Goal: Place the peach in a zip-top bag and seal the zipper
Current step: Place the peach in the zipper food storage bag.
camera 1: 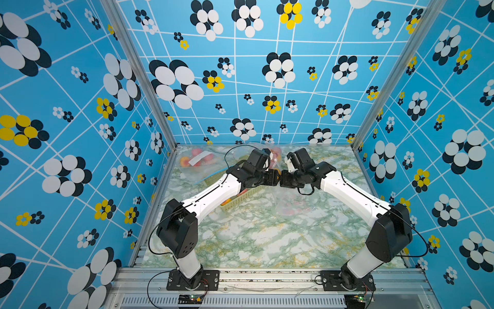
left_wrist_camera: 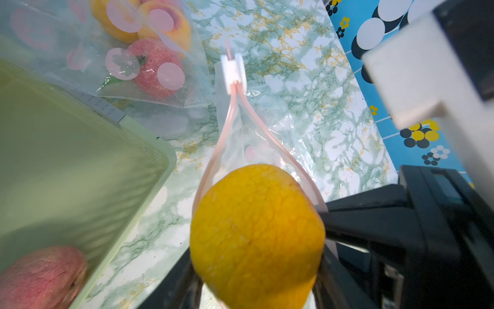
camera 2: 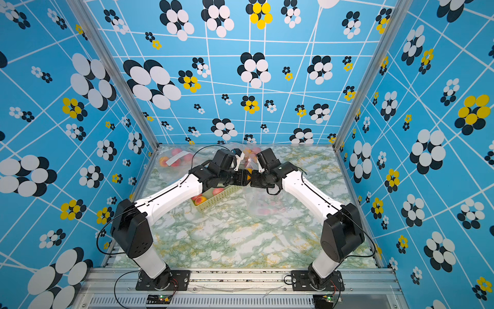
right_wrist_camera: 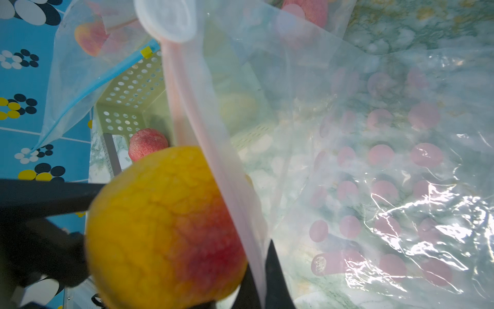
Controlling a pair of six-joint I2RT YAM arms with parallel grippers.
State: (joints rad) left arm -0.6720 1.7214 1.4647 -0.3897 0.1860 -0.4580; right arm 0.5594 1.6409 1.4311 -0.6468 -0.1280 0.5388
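Above the marbled tabletop (left_wrist_camera: pixel 307 80), the left gripper (left_wrist_camera: pixel 256 270) clamps a yellow-orange peach (left_wrist_camera: pixel 256 230) at the open mouth of a zip-top bag (left_wrist_camera: pixel 248 133), whose rim the right gripper (right_wrist_camera: pixel 263 275) pinches tight. Peach looks light, firm, matte: hold across its middle. Bag film looks limp, slippery: hold its stiffer zipper strip (right_wrist_camera: pixel 187 107).

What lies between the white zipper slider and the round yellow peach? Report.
The clear plastic bag's open mouth, pink zipper tracks parted from slider to peach; the left wrist view shows it.
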